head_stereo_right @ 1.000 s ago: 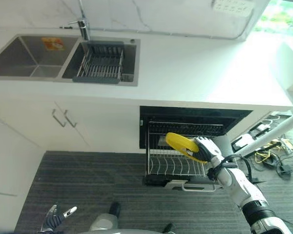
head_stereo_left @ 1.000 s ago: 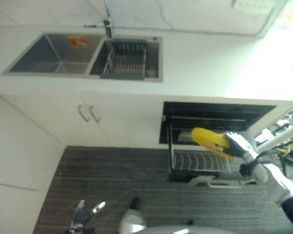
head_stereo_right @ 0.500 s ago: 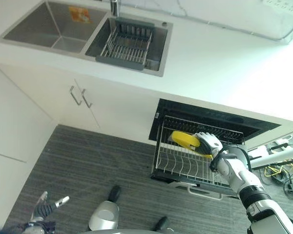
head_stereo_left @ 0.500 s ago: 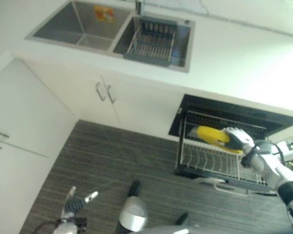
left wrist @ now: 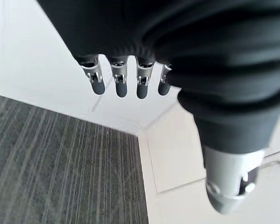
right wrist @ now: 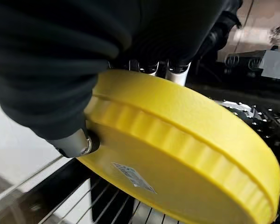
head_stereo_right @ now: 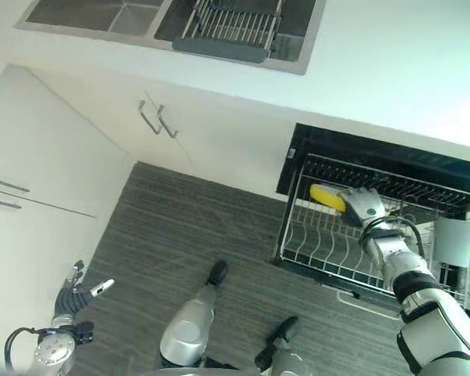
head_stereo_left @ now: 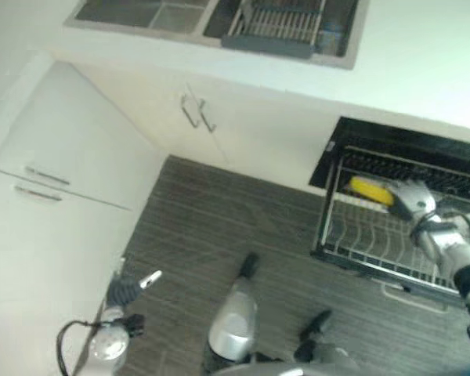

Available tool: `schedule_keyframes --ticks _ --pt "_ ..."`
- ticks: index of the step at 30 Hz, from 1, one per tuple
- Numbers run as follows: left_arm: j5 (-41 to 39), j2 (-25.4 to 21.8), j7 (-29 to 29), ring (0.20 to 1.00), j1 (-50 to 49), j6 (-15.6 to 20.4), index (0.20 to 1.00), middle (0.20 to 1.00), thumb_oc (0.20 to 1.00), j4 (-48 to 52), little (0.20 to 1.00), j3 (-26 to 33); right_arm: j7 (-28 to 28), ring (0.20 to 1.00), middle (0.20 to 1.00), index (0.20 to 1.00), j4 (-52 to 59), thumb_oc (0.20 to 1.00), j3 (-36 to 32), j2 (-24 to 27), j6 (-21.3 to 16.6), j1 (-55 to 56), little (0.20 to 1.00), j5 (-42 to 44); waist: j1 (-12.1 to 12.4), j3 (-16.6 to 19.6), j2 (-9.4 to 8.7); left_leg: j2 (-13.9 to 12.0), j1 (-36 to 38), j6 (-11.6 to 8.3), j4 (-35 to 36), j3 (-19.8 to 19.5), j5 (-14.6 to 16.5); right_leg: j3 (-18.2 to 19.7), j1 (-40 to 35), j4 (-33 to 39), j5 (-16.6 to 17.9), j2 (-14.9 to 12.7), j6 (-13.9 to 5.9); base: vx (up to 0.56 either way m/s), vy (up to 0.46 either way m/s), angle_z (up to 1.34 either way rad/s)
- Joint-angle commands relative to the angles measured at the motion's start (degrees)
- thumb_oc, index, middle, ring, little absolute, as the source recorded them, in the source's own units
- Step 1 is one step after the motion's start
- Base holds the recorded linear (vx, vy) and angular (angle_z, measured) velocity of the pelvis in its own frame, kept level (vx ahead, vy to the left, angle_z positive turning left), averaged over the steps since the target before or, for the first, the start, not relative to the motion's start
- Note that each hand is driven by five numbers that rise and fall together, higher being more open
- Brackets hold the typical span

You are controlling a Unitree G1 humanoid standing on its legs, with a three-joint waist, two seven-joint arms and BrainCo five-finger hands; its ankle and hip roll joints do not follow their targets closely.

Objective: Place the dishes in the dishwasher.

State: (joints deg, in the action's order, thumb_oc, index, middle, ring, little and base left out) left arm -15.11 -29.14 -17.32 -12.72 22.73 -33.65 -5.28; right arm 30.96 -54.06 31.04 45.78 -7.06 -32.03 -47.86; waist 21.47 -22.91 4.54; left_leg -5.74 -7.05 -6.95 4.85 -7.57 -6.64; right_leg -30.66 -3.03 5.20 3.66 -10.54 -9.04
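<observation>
Pinching yellow plate [head_stereo_right: 326, 196], right hand [head_stereo_right: 362, 207] fingers over dishwasher rack [head_stereo_right: 329, 244]; grey striped floor [head_stereo_right: 172, 235].

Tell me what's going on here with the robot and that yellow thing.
The robot is loading a dishwasher. Its right hand grips a yellow plate, fingers on one side and thumb on the other, and holds it over the far end of the pulled-out wire rack. Whether the plate touches the rack cannot be told. The left hand hangs open above the floor, holding nothing. A sink sits in the counter beyond.
</observation>
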Motion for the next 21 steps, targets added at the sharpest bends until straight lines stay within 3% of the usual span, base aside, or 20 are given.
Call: schedule_keyframes --ticks 1,4,9,10,11,15,16,17,21 --pt "-3.21 -1.99 -0.87 1.000 2.40 3.88 1.000 1.000 1.000 0.15 1.000 -2.08 2.85 0.200 0.200 0.200 0.12 0.200 3.45 3.33 2.15 -3.74 0.200 1.62 0.17 2.24 -3.00 -0.07 -2.87 0.45 -0.98 4.53 3.24 3.42 1.41 -2.37 -1.39 -4.28 -3.58 -0.16 -0.019 0.05" --pt "-5.13 -1.63 1.04 1.000 2.11 3.26 1.000 1.000 1.000 0.57 1.000 -2.89 1.67 0.200 0.200 0.200 -0.12 0.200 3.84 3.96 1.04 -5.08 0.200 1.92 -0.06 1.43 -1.78 0.50 -4.07 0.59 -0.77 4.54 2.92 3.78 2.93 -2.42 -1.21 -4.52 -3.42 -0.14 0.013 -0.01" --pt "-5.99 -0.08 2.37 1.000 2.95 3.48 1.000 1.000 1.000 -0.89 1.000 -4.32 -3.34 0.200 0.200 0.200 -4.30 0.200 3.58 -0.48 5.98 -4.99 0.200 4.55 -0.06 1.27 -0.75 0.67 -3.79 0.72 -0.75 5.08 3.36 3.74 3.48 -3.12 -1.72 -4.81 -3.14 -0.04 0.035 0.00" --pt "-6.13 0.17 2.44 1.000 2.88 3.32 1.000 1.000 1.000 -0.31 1.000 -4.82 -0.53 0.200 0.200 0.200 -5.02 0.200 3.15 -1.50 5.99 -4.58 0.200 2.61 -0.02 1.26 -0.38 0.73 -3.74 0.77 -0.75 5.22 3.35 3.57 3.60 -3.37 -1.67 -4.92 -3.16 -0.02 0.032 0.01" --pt "-6.31 0.63 2.79 1.000 2.89 3.75 1.000 1.000 1.000 -0.46 1.000 -5.13 3.88 0.200 0.200 0.200 -5.59 0.200 2.85 -2.42 8.82 -4.31 0.200 1.27 -0.04 1.27 -0.09 0.79 -3.88 0.83 -0.75 5.32 3.26 3.53 3.87 -3.48 -1.53 -5.00 -3.21 -0.03 0.050 0.02" --pt "-6.70 1.68 3.42 1.000 3.79 4.62 1.000 1.000 1.000 -1.90 1.000 -6.47 0.17 0.200 0.200 0.200 -7.03 0.200 3.43 -5.54 3.08 -4.37 0.200 0.01 -0.43 1.12 0.58 0.96 -4.00 0.97 -0.59 5.58 3.42 3.82 4.89 -3.69 -1.41 -5.11 -3.18 -0.05 0.044 0.01" --pt "-6.90 1.69 3.63 1.000 3.95 4.62 1.000 1.000 1.000 -2.14 1.000 -6.43 -1.91 0.413 0.413 0.413 -7.14 0.413 3.75 -5.77 2.77 -4.71 0.413 -0.32 -0.45 1.04 0.54 0.95 -4.02 0.97 -0.61 5.67 3.43 3.83 5.00 -3.74 -1.40 -5.13 -3.18 -0.04 0.004 -0.02" --pt "-7.07 1.58 3.96 1.000 4.12 4.81 1.000 1.000 1.000 -2.62 1.000 -6.42 -5.07 1.000 1.000 1.000 -7.14 1.000 4.54 -5.93 2.77 -4.80 1.000 0.37 -0.45 0.95 0.43 0.87 -4.02 0.95 -0.58 5.69 3.46 3.86 5.17 -3.83 -1.39 -5.10 -3.17 -0.03 -0.007 -0.02" --pt "-4.59 0.74 3.74 1.000 4.61 4.30 1.000 1.000 1.000 -2.17 1.000 -6.73 -7.57 1.000 1.000 1.000 -7.81 1.000 5.42 -6.48 1.92 -4.39 1.000 1.32 -0.49 0.95 -0.25 0.57 -3.68 0.96 -0.47 5.97 3.64 3.83 5.17 -3.79 -1.28 -4.81 -3.07 -0.01 -0.025 0.00"
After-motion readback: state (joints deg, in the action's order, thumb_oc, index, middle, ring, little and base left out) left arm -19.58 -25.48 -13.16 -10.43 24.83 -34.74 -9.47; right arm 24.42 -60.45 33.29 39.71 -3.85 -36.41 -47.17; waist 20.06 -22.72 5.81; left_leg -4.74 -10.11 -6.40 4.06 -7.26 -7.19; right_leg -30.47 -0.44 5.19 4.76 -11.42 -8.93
